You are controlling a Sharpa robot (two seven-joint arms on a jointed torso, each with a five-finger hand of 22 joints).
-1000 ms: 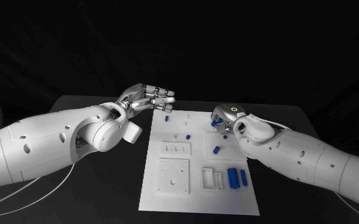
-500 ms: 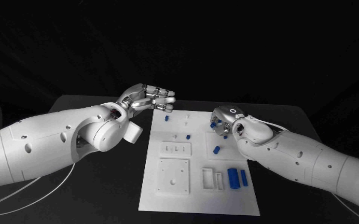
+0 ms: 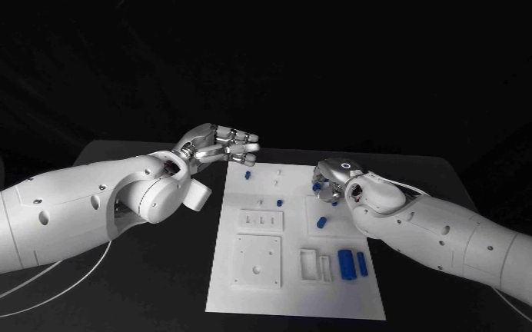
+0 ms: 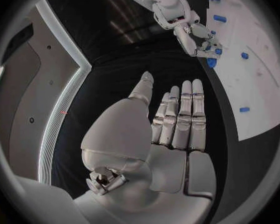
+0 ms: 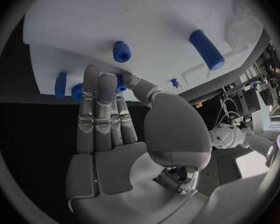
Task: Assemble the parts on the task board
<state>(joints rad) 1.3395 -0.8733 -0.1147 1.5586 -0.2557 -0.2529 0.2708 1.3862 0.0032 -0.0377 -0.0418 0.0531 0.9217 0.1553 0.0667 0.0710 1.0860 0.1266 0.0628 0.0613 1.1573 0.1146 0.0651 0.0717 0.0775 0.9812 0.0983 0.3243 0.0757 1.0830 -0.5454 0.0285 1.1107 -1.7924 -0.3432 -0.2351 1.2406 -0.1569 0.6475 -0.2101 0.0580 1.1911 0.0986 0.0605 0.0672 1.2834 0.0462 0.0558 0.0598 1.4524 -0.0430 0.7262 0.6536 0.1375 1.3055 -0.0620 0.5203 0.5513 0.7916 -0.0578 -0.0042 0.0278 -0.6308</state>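
A: Nearest on the white task board [image 3: 290, 286], what lies there?
B: Two blue cylinders [image 3: 351, 263] side by side near its right edge, beside a recessed square plate [image 3: 257, 261].
A: And the right hand [image 3: 331, 176]?
B: Farther up, at the board's right edge, fingers curled in toward the thumb around a small blue part [image 5: 120, 82]; whether it grips it, I cannot tell.
A: The left hand [image 3: 218, 144]?
B: Beyond the far left corner, fingers loosely curled, holding nothing.

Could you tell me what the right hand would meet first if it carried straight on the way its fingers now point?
Probably the blue part right at the right hand's fingers, then the task board under it. Whether they already touch is unclear.
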